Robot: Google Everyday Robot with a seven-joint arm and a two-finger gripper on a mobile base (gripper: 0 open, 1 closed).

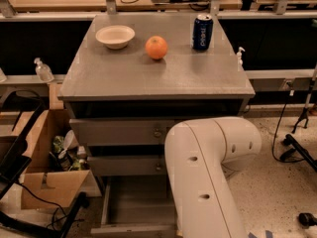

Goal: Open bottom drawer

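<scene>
The bottom drawer (132, 208) of a grey table (158, 81) stands pulled well out at the lower centre of the frame, its grey inside showing and its front at the bottom edge. A thick white robot arm (208, 172) fills the lower right. The pincer is out of sight behind that arm, low in the frame near the drawer front, so whether it is spread or pressed together cannot be told. With the drawer this far out, a further pull could, by the look of it, drag it off its runners. A jolt through the table might roll the orange (156, 47) or tip the blue can (202, 32). The cardboard box (49, 187) just left of the drawer could be knocked by a sideways swing. Counted: three drawers, one white bowl (115, 36), one orange, one can, one box, and two small pump bottles (43, 70), one at each side of the table.
</scene>
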